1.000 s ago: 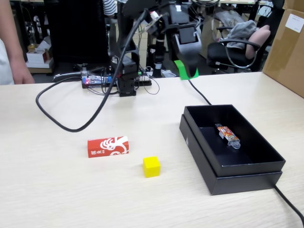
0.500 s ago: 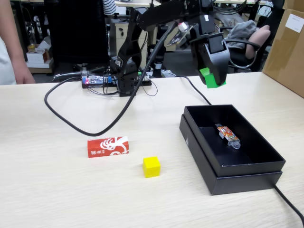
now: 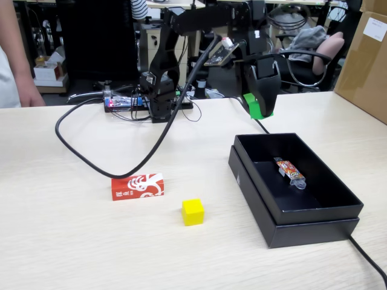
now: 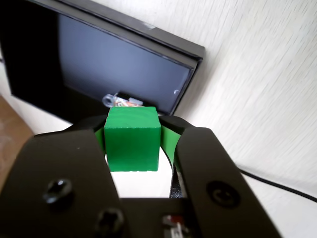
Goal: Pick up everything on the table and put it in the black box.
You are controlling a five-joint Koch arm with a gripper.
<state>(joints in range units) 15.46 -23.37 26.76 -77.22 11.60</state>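
Operator: Status in the fixed view?

Observer: Your tool (image 3: 260,104) hangs in the air above the desk (image 3: 72,241), just past the far end of the black box (image 3: 338,208), and it is clamped on the green cube (image 3: 255,106). The box sits on the right side of the desk with a slim colourful packet (image 3: 289,171) lying inside it. You have the red carton (image 3: 138,186) lying flat on the desk left of the box, and the yellow cube (image 3: 193,212) sits near it, a little closer to the camera and apart from both carton and box. A black cable (image 3: 91,158) loops across the desk behind the carton.

Operator: And from the wrist?

Observer: Your tool (image 4: 132,141) fills the lower half of the view, its two jaws pressing the green cube (image 4: 132,138) from either side. Beyond the cube you see the black box (image 4: 188,47) open below, with the clear end of the packet (image 4: 121,101) peeking just above the cube's top edge. Pale desk (image 4: 257,89) shows to the right of the box.
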